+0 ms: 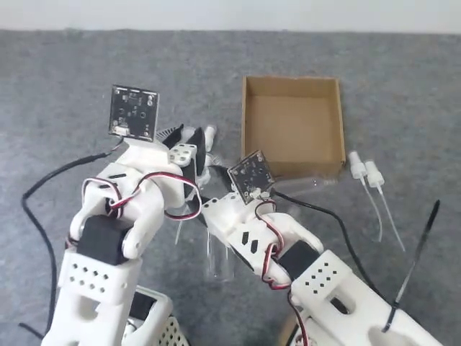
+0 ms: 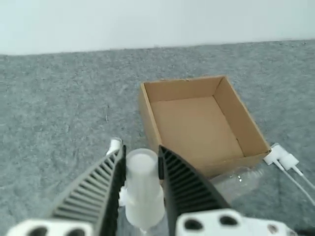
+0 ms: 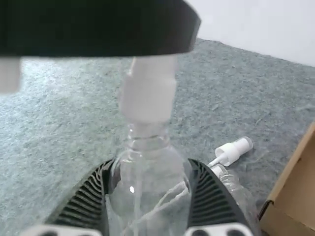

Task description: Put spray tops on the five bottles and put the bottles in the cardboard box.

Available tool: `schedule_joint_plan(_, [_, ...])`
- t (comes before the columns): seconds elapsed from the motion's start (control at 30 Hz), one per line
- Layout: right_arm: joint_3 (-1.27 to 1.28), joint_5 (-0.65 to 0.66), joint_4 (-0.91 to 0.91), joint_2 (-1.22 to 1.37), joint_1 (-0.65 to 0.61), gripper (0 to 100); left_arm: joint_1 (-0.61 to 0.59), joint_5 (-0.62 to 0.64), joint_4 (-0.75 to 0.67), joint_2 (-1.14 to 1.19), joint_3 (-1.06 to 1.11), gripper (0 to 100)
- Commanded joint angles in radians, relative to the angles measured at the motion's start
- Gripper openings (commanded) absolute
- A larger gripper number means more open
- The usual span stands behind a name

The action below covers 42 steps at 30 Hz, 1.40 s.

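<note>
Both of my grippers are loaded. My left gripper is closed narrow on a white spray top, with the ribbed black fingers pressing it from either side. My right gripper is clamped around the shoulders of a clear bottle, which stands upright between its fingers.

The spray top sits directly over that bottle. Its collar is at the bottle's mouth, the neck threads show just beneath it, and its thin tube hangs down inside the clear body.

In the high view the two grippers meet just beside the cardboard box, on its side toward my left arm and near its front corner. The box stands open on the grey carpet, its brown floor showing. A second clear bottle lies on its side just beside the box's near wall.

On the far side of the box from my grippers, two tops lie close together on the carpet. One loose top is nearer the box and the other loose top is just beside it, their long tubes trailing back toward my bases.

One more spray top lies on the carpet past the held bottle, near a corner of the box. It is not fitted to a bottle.
</note>
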Motion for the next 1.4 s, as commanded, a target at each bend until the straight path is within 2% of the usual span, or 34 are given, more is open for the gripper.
schedule_joint_plan(0.0, [0.023, -0.017, -0.137, -0.028, 0.081, 0.6, 0.003, -0.034, 0.003, -0.003, 0.004, 1])
schedule_joint_plan(0.1, [0.043, -0.017, -0.170, -0.028, 0.110, 0.6, 0.003, -0.068, -0.002, -0.003, 0.012, 2])
schedule_joint_plan(0.33, [0.049, -0.017, -0.168, -0.021, 0.073, 0.6, -0.005, -0.071, -0.028, 0.005, -0.050, 16])
schedule_joint_plan(0.4, [0.063, -0.017, -0.174, -0.027, 0.070, 0.6, -0.008, -0.072, -0.018, 0.005, -0.099, 15])
schedule_joint_plan(0.67, [0.068, -0.017, -0.174, -0.028, 0.070, 0.6, -0.169, -0.072, -0.011, 0.080, -0.236, 15])
schedule_joint_plan(1.0, [0.068, -0.017, -0.171, -0.028, 0.070, 0.6, -0.032, -0.100, -0.011, 0.130, -0.079, 15])
schedule_joint_plan(1.17, [0.068, -0.017, -0.174, -0.028, 0.070, 0.6, -0.044, -0.129, -0.011, 0.129, -0.027, 15])
schedule_joint_plan(1.37, [0.068, -0.017, -0.173, -0.028, 0.073, 0.6, -0.144, -0.123, 0.014, 0.129, -0.130, 16])
